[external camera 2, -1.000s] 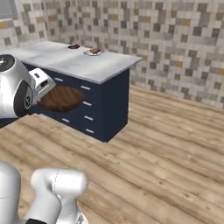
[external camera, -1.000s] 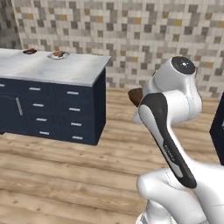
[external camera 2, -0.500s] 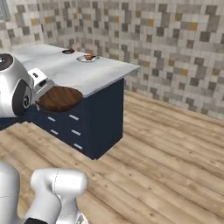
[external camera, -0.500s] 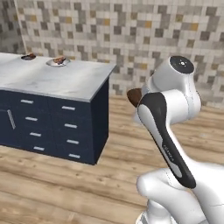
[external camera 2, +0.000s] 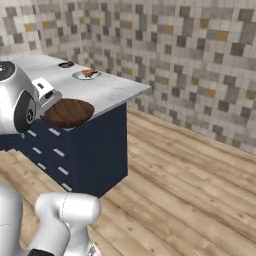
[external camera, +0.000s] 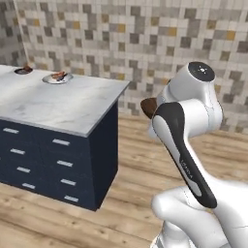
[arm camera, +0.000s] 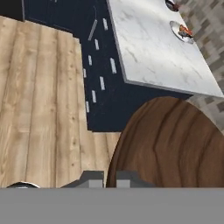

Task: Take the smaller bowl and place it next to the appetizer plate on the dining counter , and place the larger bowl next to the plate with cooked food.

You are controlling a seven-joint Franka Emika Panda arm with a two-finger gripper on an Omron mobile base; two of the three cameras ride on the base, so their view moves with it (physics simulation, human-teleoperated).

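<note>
My gripper [arm camera: 105, 179] is shut on the rim of the smaller bowl [arm camera: 168, 144], a shallow dark brown wood-look bowl, and carries it in the air in front of the dining counter [arm camera: 153, 52]. From the right base the bowl [external camera 2: 67, 112] hangs by the counter's [external camera 2: 117, 90] near edge, beside the gripper [external camera 2: 50, 97]. From the left only the bowl's edge [external camera: 147, 107] peeks past the arm. At the counter's [external camera: 72, 104] far end sit the appetizer plate [external camera: 23, 70] [external camera 2: 66, 64] [arm camera: 173, 5] and the plate with cooked food [external camera: 57, 77] [external camera 2: 87, 74] [arm camera: 183, 31]. The larger bowl is out of view.
The counter's navy base has drawers with pale handles [external camera: 60, 142] [external camera 2: 62, 171]. Wooden floor [external camera 2: 180, 180] stretches open to the right of the counter. A mosaic tiled wall [external camera: 145, 38] stands behind.
The base has driven on, so both base views shifted and the counter looks nearer and larger. The bowl has stayed in the shut gripper, and the arm's pose is unchanged.
</note>
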